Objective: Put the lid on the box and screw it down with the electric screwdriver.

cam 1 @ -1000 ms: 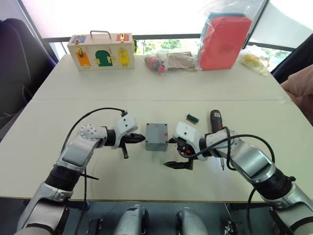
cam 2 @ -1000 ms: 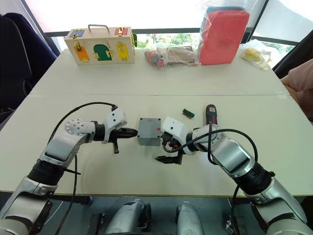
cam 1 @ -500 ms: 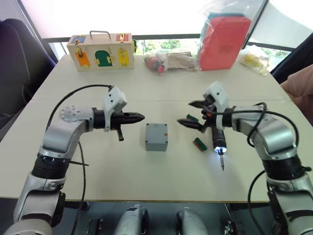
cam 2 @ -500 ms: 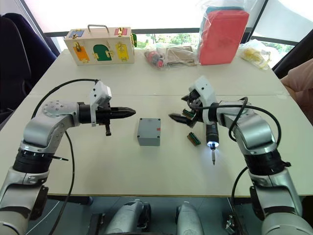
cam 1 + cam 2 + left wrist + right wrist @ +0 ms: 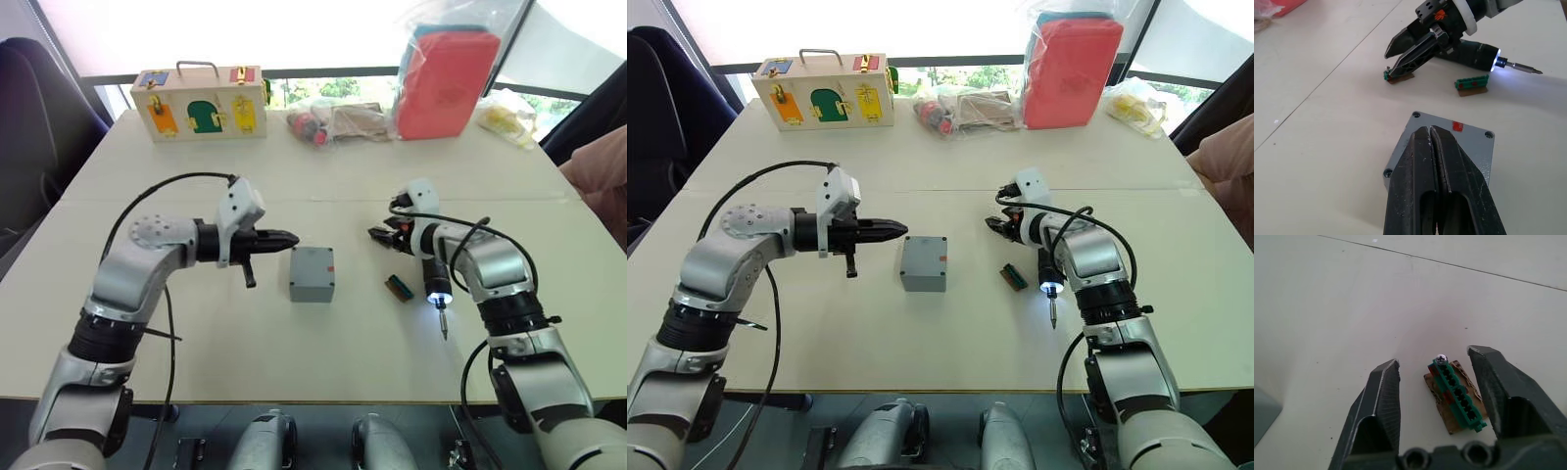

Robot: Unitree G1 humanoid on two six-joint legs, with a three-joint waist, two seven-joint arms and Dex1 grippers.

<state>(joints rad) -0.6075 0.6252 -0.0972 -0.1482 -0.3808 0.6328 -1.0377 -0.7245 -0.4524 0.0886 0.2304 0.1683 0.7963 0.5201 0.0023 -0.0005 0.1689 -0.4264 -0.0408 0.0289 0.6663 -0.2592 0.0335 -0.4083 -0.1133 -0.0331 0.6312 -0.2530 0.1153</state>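
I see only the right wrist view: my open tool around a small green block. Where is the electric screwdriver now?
Observer: The electric screwdriver lies on the table close by the right forearm, with its tip light on.
Operator: And where is the box?
Observer: The box stands on the table to the robot's left of the right tool, apart from it.
Operator: What is the other arm doing?
Observer: The left tool is shut and points at the box from the robot's left.
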